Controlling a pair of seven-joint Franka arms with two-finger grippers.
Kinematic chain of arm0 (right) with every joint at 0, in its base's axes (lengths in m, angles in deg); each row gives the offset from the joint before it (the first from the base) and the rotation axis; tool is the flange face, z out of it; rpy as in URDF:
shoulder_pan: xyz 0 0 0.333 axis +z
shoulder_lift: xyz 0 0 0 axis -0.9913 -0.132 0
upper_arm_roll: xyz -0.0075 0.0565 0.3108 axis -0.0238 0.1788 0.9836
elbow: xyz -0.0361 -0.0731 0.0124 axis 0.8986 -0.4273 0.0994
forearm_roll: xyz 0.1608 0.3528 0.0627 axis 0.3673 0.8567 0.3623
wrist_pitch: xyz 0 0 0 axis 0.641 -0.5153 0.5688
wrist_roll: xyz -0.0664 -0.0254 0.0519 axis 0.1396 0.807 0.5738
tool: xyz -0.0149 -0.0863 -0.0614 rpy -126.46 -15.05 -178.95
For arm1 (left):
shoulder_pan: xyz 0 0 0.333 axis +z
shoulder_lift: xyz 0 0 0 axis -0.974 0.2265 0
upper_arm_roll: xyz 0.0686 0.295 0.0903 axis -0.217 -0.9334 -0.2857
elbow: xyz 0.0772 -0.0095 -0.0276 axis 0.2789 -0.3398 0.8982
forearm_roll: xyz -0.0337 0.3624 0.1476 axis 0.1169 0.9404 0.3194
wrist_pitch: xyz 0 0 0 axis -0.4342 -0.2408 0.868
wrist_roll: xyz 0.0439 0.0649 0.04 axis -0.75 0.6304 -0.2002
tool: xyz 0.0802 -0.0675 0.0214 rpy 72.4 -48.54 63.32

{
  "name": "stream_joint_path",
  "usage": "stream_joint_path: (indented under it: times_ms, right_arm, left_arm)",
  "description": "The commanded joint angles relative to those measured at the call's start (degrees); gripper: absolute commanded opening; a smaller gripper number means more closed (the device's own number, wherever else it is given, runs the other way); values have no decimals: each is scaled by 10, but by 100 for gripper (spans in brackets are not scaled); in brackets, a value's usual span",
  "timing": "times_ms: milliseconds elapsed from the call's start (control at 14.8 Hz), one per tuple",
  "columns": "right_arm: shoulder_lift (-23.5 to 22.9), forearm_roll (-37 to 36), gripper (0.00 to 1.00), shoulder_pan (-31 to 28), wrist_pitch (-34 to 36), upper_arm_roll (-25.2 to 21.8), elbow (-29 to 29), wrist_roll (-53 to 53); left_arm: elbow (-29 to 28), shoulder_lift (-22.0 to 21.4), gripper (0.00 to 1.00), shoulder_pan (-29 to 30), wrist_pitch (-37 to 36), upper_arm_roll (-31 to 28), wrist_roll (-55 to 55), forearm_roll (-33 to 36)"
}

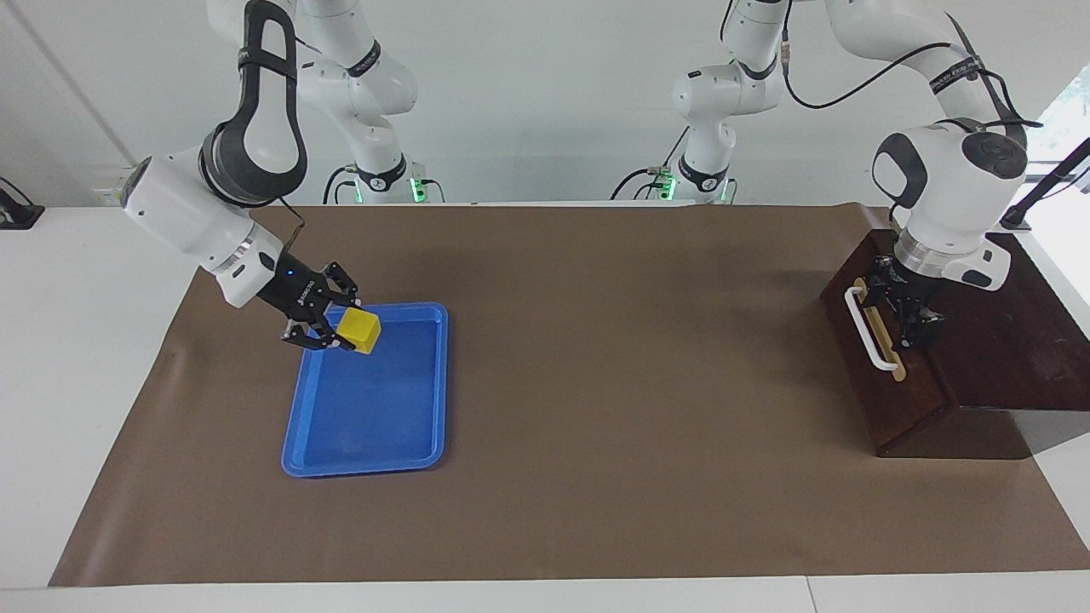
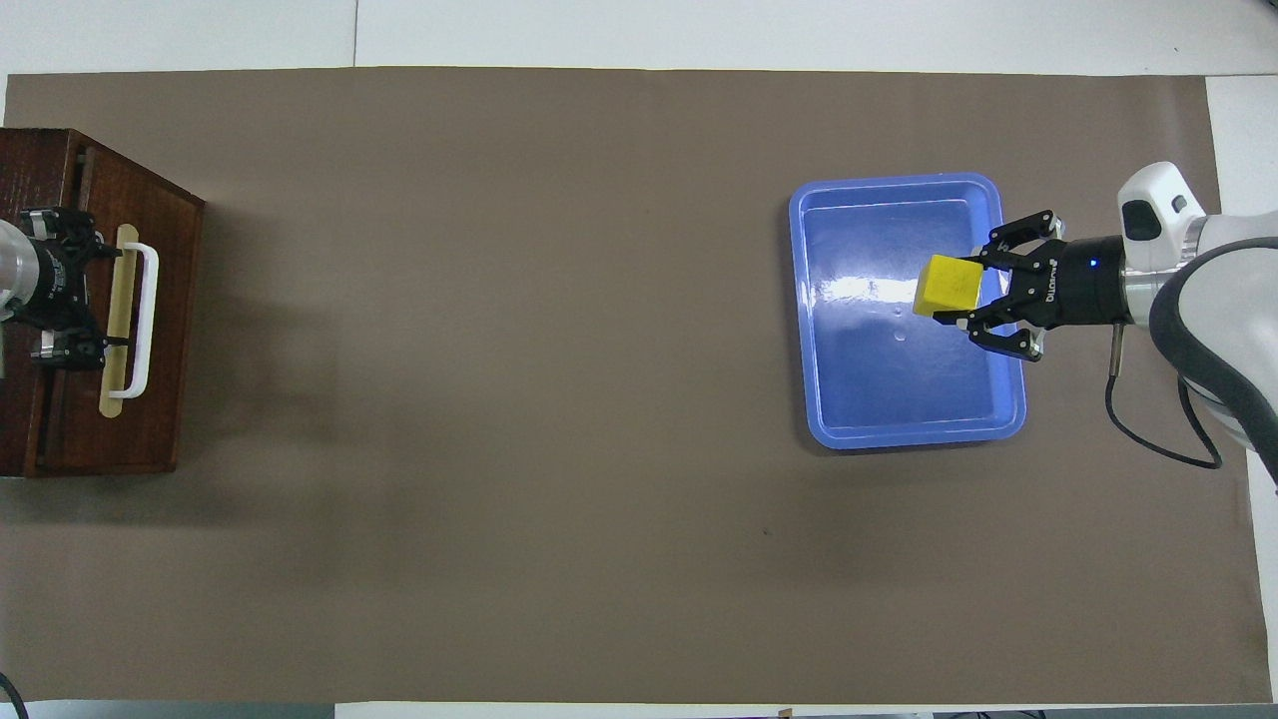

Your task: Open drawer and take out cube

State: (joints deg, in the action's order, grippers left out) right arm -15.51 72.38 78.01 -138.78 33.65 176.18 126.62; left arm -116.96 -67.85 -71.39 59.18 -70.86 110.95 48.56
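Observation:
The drawer (image 1: pixel 854 342) is pushed fully into its dark wood box, and its white bar handle (image 1: pixel 870 330) on the tan strip shows on the front (image 2: pixel 172 320). My left gripper (image 1: pixel 896 312) hangs open over the box right by the handle (image 2: pixel 151 318), its fingers (image 2: pixel 78 350) holding nothing. My right gripper (image 1: pixel 344 329) is shut on the yellow cube (image 1: pixel 358 330). It holds the cube (image 2: pixel 949 285) high over the blue tray (image 1: pixel 366 460), at the tray's end nearer to the robots. The cube does not touch the tray floor.
The blue tray (image 2: pixel 904 431) lies on the brown mat toward the right arm's end of the table. The dark wood box (image 1: pixel 996 340) stands at the left arm's end. Bare mat (image 1: pixel 630 358) stretches between them.

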Motion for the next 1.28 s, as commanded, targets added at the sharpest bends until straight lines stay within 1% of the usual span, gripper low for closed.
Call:
stream_joint_path:
  times_ms: [0, 67, 135, 202, 270, 337, 472, 539, 674, 876, 1011, 1078, 1145, 1213]
  right_arm:
    - [-12, -5, 0, -4, -25, 9, 20, 36]
    - [-32, 2, 0, -13, -21, 9, 20, 58]
    - [-57, 13, 0, -21, -20, 10, 15, 104]
    - [-82, 49, 0, -32, -19, 9, 9, 166]
    - [-104, 74, 0, -38, -18, 9, 7, 217]
    - [-111, 76, 0, -41, -20, 9, 6, 238]
    - [-118, 77, 0, -43, -21, 9, 6, 254]
    - [-121, 81, 0, -42, -23, 9, 5, 269]
    - [-130, 83, 0, -40, -26, 9, 5, 295]
    - [-131, 83, 0, -33, -40, 9, 7, 318]
    - [-131, 83, 0, -32, -46, 9, 9, 324]
    - [-131, 84, 0, -32, -47, 9, 11, 325]
    - [-130, 84, 0, -32, -50, 9, 13, 325]
    - [-130, 84, 0, -32, -52, 9, 13, 325]
  left_arm:
    - [-6, -1, 100, 8, 8, 4, 0, 12]
    - [6, 2, 100, 9, 3, 4, 0, 12]
    - [18, 4, 100, 9, -6, 4, -1, 12]
    - [35, 9, 100, 6, -31, 4, -2, 13]
    - [62, 8, 100, -1, -76, 6, -10, 14]
    - [85, 4, 100, -5, -115, 10, -25, 14]
    - [110, -15, 100, -36, -176, 11, -100, 12]
    - [115, -25, 100, -39, -196, 12, -141, 12]
    - [116, -41, 100, -40, -236, 31, -263, 3]
    - [116, -71, 100, -66, -289, 43, -400, -17]
    - [139, -71, 100, -95, -325, 42, -494, -22]
    - [147, -66, 100, -93, -326, 42, -540, -39]
    - [153, -63, 100, -83, -331, 43, -590, -73]
    - [153, -65, 100, -71, -347, 50, -629, -86]
